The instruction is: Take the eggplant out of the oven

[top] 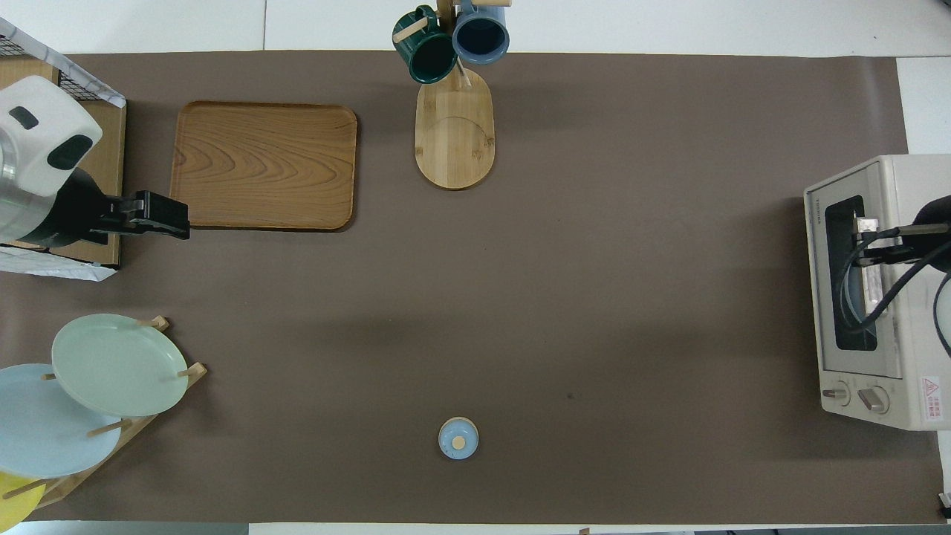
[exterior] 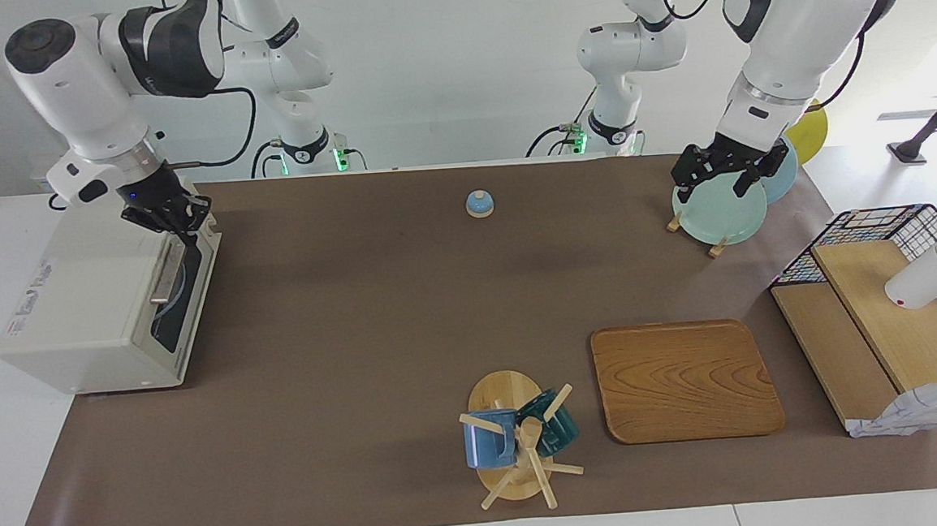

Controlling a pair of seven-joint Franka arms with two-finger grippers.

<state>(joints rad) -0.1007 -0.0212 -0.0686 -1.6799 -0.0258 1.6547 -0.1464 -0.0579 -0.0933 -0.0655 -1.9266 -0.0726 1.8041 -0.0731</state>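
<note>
At the right arm's end of the table stands the oven (exterior: 105, 305), its glass door shut, and the right gripper (exterior: 175, 220) sits at the top edge of that door with its fingertips pinched together, seemingly on the metal bar handle (exterior: 168, 269) near its middle. The eggplant cannot be seen; it is presumably inside, and through the glass only a pale curved rim shows. To open well, I would pull the handle outward and down along the door's arc, not straight out, so that the grip does not slip or drag the oven along the mat. In the middle sit a small blue bell (exterior: 479, 204) and the mug stand (exterior: 516, 443), with the wooden tray (exterior: 685, 380) beside it. At the other end the left gripper (exterior: 723, 174) waits, fingers spread, above the plates in the plate rack (exterior: 718, 213).

The facing view shows how low the right gripper sits against the door; the overhead view gives the window (top: 847, 275), the knobs (top: 854, 395) and the handle under the gripper.
</note>
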